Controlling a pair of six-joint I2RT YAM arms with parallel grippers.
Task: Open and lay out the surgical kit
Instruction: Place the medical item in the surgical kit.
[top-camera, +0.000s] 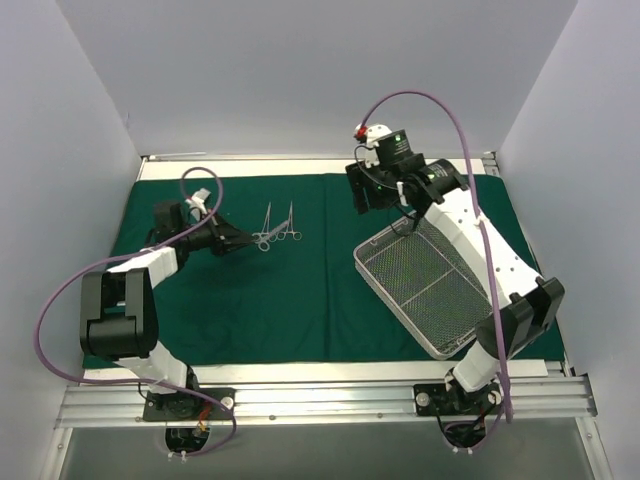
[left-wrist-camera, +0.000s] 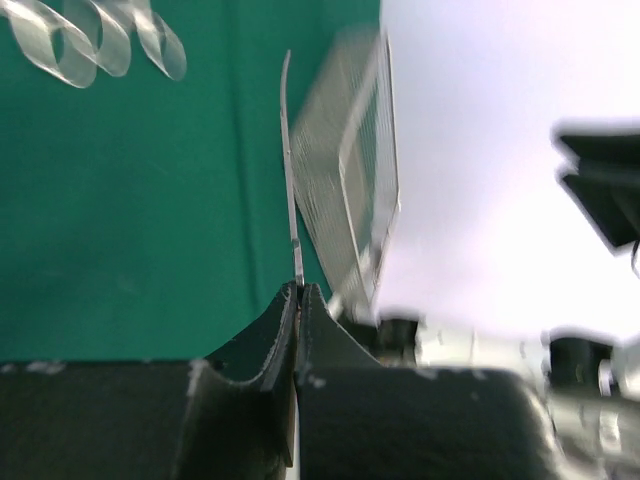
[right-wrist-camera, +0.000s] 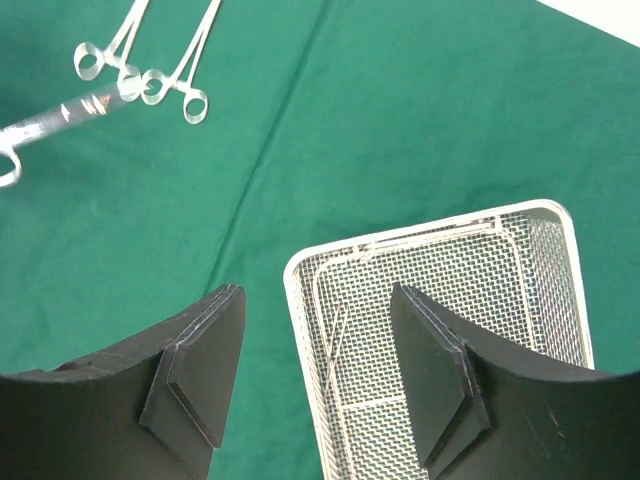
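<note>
Squarely within left gripper (left-wrist-camera: 299, 289) — instrument (left-wrist-camera: 289, 170)

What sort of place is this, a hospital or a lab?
Probably a robotics test cell, not a hospital: two robot arms bolted to a rail, plain white walls boxing it in, and a green surgical drape with a wire-mesh tray and scissor-handled instruments.

The cloth (top-camera: 300, 310) lies spread on the table (top-camera: 300, 373); the tray (top-camera: 420, 282) sits askew on it at 3 o'clock; two clamps (top-camera: 278, 228) lie side by side toward 11 o'clock; the left gripper (top-camera: 236, 243), at their 8 o'clock, pinches a third clamp (left-wrist-camera: 290, 180); the right gripper (right-wrist-camera: 315, 350) hangs over the tray's 12 o'clock corner.
</note>
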